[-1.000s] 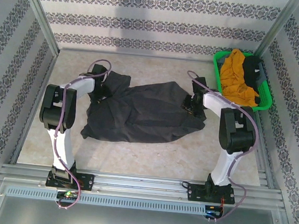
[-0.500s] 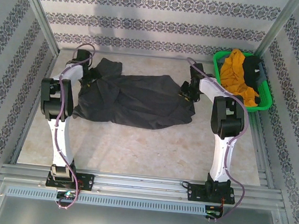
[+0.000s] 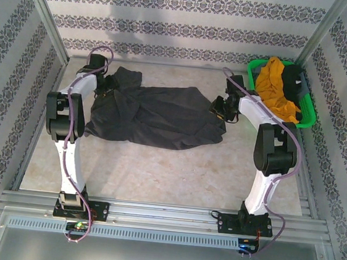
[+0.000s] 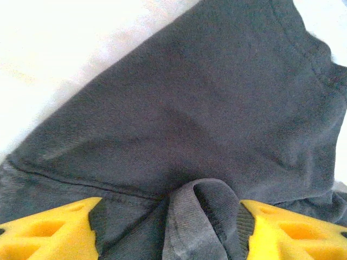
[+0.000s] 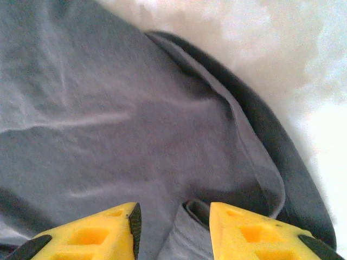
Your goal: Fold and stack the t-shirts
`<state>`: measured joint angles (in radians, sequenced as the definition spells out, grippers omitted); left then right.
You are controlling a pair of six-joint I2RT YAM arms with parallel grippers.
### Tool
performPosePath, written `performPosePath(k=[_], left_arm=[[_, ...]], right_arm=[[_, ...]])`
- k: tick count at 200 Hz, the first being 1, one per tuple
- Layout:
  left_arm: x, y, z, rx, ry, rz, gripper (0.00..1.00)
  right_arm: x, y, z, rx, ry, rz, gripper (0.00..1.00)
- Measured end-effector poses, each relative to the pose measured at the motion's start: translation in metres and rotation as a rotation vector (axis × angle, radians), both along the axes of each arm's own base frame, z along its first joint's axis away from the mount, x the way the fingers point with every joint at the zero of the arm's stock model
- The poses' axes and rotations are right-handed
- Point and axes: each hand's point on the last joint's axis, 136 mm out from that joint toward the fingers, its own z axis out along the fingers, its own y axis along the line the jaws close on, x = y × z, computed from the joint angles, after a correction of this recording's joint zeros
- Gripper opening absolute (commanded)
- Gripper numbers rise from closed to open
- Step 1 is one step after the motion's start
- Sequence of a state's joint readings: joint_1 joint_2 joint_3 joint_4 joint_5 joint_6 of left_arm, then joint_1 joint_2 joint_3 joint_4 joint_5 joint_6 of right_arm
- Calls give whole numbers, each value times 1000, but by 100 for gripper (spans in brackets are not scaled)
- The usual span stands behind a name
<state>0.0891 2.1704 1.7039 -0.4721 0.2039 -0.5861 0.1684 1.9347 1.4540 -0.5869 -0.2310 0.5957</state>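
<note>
The dark charcoal grey t-shirt (image 3: 156,116) lies spread across the far middle of the table, with wrinkles. My left gripper (image 3: 106,92) is at its left end, fingers (image 4: 49,230) wide apart. A raised loop of ribbed collar (image 4: 198,216) stands loose between them. My right gripper (image 3: 220,107) is at the shirt's right edge, open, with a small fold of hem (image 5: 190,233) standing between its fingers (image 5: 255,233). The mustard-orange t-shirt (image 3: 274,88) and the black t-shirt (image 3: 292,77) lie crumpled in the basket.
The green plastic basket (image 3: 252,70) sits at the far right corner, close to my right arm. Patterned walls close in the back and both sides. Bare tabletop (image 3: 156,172) stretches between the shirt and the arm bases.
Over the last second both arms dragged the charcoal shirt toward the far wall and stretched it flatter. Since half a second ago the shirt has stayed put and the right arm has shifted slightly right.
</note>
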Motion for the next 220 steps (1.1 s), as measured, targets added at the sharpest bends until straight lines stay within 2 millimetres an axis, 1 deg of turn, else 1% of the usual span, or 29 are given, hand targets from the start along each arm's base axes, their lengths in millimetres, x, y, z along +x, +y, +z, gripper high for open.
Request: performPosePath(k=[9, 15, 36, 46, 59, 63, 68, 87, 103, 117, 130, 143, 146, 150, 153, 157, 160, 165, 168, 178, 181, 188, 200, 220], left_arm=[[1, -2, -5, -2, 5, -8, 66], [1, -5, -9, -4, 9, -14, 63], [2, -14, -19, -1, 26, -39, 50], [4, -19, -23, -1, 31, -47, 38], [5, -24, -25, 3, 33, -63, 13], [5, -24, -25, 7, 32, -70, 6], [5, -26, -25, 6, 33, -73, 0], [4, -26, -24, 18, 33, -75, 0], [-5, -24, -20, 45, 43, -63, 0], [-17, -22, -6, 73, 41, -47, 0], [-30, -27, 18, 88, 19, -30, 0], [-45, -39, 51, 90, -27, -14, 0], [-50, -44, 61, 87, -42, -12, 0], [-55, -48, 69, 88, -56, -7, 0], [-61, -54, 79, 85, -74, -5, 0], [-67, -58, 87, 85, -88, -2, 0], [-74, -64, 96, 78, -105, -2, 0], [-83, -69, 103, 76, -118, 1, 0], [-91, -75, 111, 69, -132, 2, 0], [-113, -88, 123, 54, -154, 4, 0], [-123, -93, 128, 43, -161, 2, 0], [-139, -100, 131, 28, -166, 4, 0], [-172, -107, 131, 3, -158, 10, 0], [-224, -118, 118, -22, -111, -1, 0]], right_arm=[[-4, 0, -3, 1, 11, 1, 39], [-6, 0, -5, 1, 18, 1, 39], [-13, -1, -13, -1, 40, 2, 39], [-16, -2, -16, -2, 50, 2, 39], [-18, -2, -19, -3, 59, 1, 39], [-19, -2, -19, -3, 59, 1, 39], [-18, -2, -19, -4, 59, 1, 39], [-18, -2, -18, -4, 56, 0, 39], [-18, -3, -17, -9, 53, -4, 38], [-17, -4, -16, -13, 47, -7, 37], [-16, -6, -13, -19, 39, -16, 37], [-14, -8, -7, -25, 22, -33, 36], [-13, -8, -6, -26, 17, -38, 37], [-13, -9, -4, -27, 12, -43, 36], [-12, -10, -1, -29, 4, -49, 36], [-11, -11, 1, -31, -3, -55, 36], [-11, -12, 3, -33, -9, -62, 36], [-10, -13, 5, -34, -16, -70, 36], [-10, -13, 8, -35, -22, -77, 36], [-9, -15, 13, -37, -39, -92, 36], [-9, -16, 16, -39, -46, -99, 36], [-8, -17, 19, -38, -56, -110, 36], [-7, -18, 23, -37, -70, -124, 36], [-7, -20, 22, -38, -72, -142, 36]])
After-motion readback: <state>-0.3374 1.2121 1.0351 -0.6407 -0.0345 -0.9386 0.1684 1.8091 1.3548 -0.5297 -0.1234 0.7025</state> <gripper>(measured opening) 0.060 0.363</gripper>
